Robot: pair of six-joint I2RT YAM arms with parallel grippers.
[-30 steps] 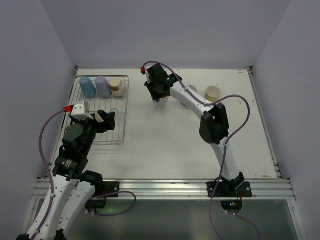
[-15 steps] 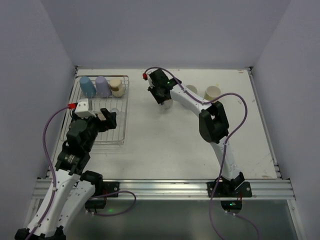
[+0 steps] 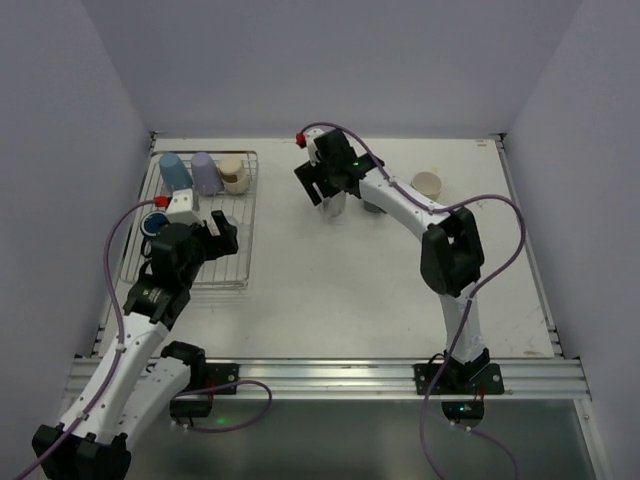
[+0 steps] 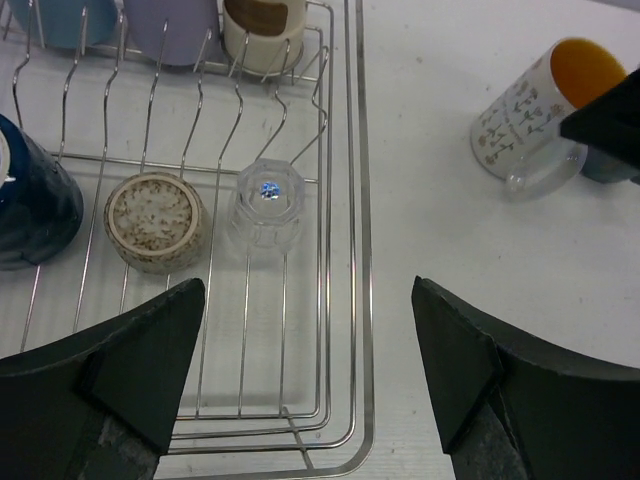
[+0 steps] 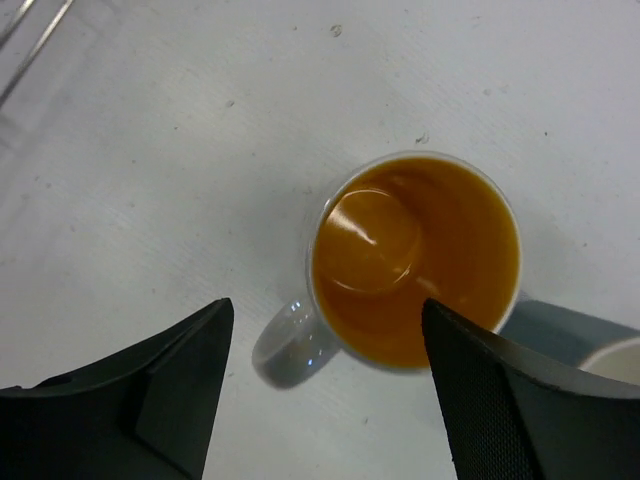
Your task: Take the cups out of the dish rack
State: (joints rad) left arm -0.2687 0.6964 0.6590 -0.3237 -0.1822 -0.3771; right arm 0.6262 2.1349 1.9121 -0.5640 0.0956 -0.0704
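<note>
The dish rack (image 3: 245,265) (image 4: 350,250) lies at the table's left and holds several cups: light blue (image 4: 60,15), lavender (image 4: 170,25) and beige (image 4: 262,25) along its far side. Nearer stand a navy mug (image 4: 30,205), a speckled upturned cup (image 4: 152,220) and a tiny clear glass (image 4: 265,205). My left gripper (image 3: 215,240) (image 4: 310,370) hovers open over the rack's near right corner, holding nothing. The orange-inside mug (image 5: 415,260) (image 3: 335,207) stands upright on the table. My right gripper (image 5: 330,390) (image 3: 325,185) is open just above it, fingers apart from it.
A grey cup (image 5: 570,320) stands right beside the orange-inside mug, and a pale yellow-green cup (image 3: 428,185) stands farther right near the back. Grey walls close in the table on three sides.
My right gripper has lowered the orange-inside mug to the table and opened, letting it go. My left arm has moved down over the rack, its jaws a little narrower.
</note>
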